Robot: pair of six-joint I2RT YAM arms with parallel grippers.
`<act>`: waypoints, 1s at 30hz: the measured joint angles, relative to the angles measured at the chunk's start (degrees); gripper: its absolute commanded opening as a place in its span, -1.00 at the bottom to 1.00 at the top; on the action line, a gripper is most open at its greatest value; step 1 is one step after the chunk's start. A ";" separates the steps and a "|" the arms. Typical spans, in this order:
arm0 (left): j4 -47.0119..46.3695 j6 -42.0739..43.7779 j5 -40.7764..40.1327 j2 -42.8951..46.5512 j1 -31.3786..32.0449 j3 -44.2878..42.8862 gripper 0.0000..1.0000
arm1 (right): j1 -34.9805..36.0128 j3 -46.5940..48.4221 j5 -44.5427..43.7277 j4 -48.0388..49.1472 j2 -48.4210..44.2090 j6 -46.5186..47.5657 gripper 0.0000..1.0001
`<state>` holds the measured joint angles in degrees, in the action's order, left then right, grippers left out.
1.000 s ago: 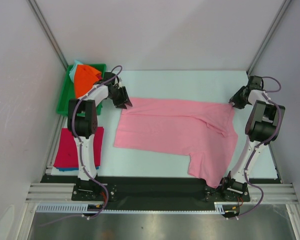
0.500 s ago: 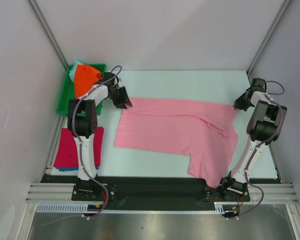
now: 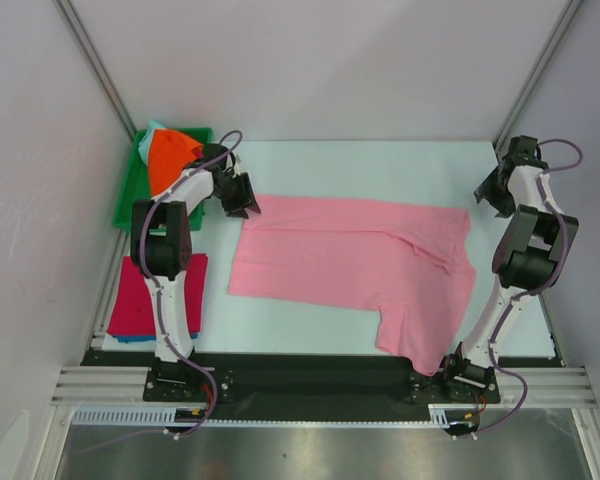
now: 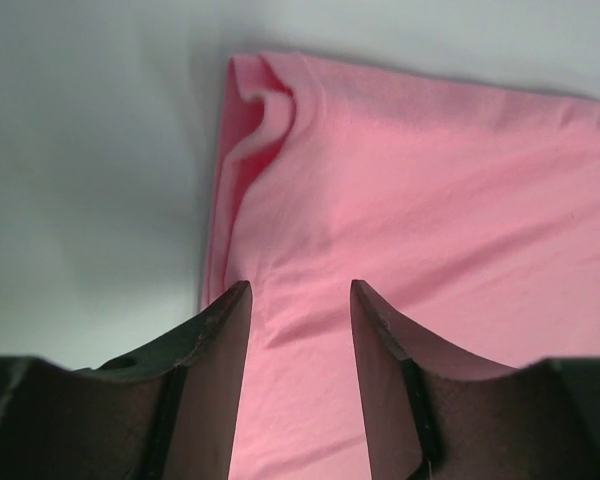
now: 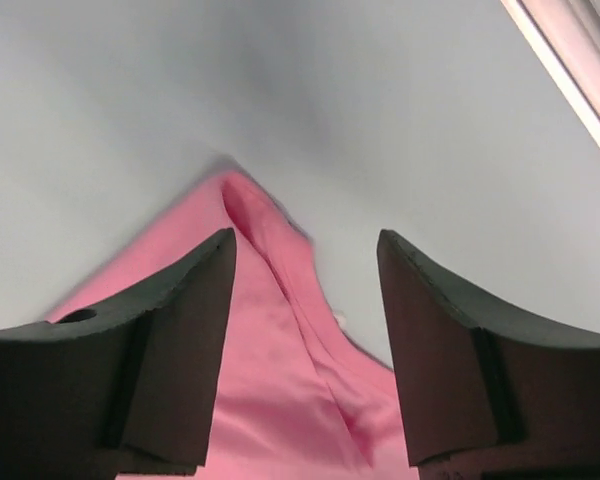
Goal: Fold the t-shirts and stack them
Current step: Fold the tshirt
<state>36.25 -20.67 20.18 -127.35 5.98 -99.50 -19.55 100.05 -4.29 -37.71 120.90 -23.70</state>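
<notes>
Your light pink t-shirt (image 3: pixel 350 262) lies spread flat mid-worktop (image 3: pixel 380 160). The left gripper (image 3: pixel 248 207) sits over its far left corner, jaws parted with cloth showing between them (nothing pinched, going by the wrist view). The right gripper (image 3: pixel 492 190) hangs just past the far right corner, jaws released. The orange t-shirt (image 3: pixel 168 160) sits in the green tray (image 3: pixel 128 200), far left, and the magenta-red t-shirt (image 3: pixel 145 295) lies near left.
</notes>
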 measured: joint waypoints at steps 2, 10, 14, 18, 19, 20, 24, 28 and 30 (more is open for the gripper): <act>-0.02 0.28 -0.92 2.62 -0.02 2.60 -0.01 | 2.08 -2.34 -3.93 -2.71 -3.91 1.75 0.25; -1.40 0.13 -1.90 15.98 1.92 13.97 -0.03 | 22.49 -22.64 -5.27 -2.58 -25.99 5.60 -0.21; -2.14 0.15 -1.97 21.90 5.92 19.30 -0.02 | 28.15 -31.54 -1.40 -0.26 -32.35 5.60 -0.52; -2.49 -0.04 -1.62 28.39 8.52 26.16 -0.04 | 27.17 -42.73 1.73 4.76 -36.57 3.58 -0.55; -2.73 -0.28 -1.51 29.66 8.52 27.54 -0.04 | 26.84 -44.52 2.36 5.51 -36.61 2.75 -0.52; -2.67 -0.48 -1.51 31.06 8.37 29.03 -0.03 | 26.69 -45.72 2.86 6.25 -36.33 2.36 -0.49; -2.45 -1.84 -1.53 37.51 7.96 34.47 -0.03 | 26.67 -47.67 4.24 8.48 -34.38 1.25 -0.38; -2.51 -2.43 -1.57 44.04 7.98 38.05 -0.04 | 25.57 -46.42 3.02 10.62 -30.05 1.20 -0.32; -2.36 -2.43 -1.60 45.99 7.98 39.01 -0.04 | 24.09 -44.74 2.27 10.82 -27.17 1.09 -0.31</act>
<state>33.89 -23.09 18.59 -81.36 13.96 -60.49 4.54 55.31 -2.02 -26.89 93.73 -22.61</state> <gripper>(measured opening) 0.482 0.336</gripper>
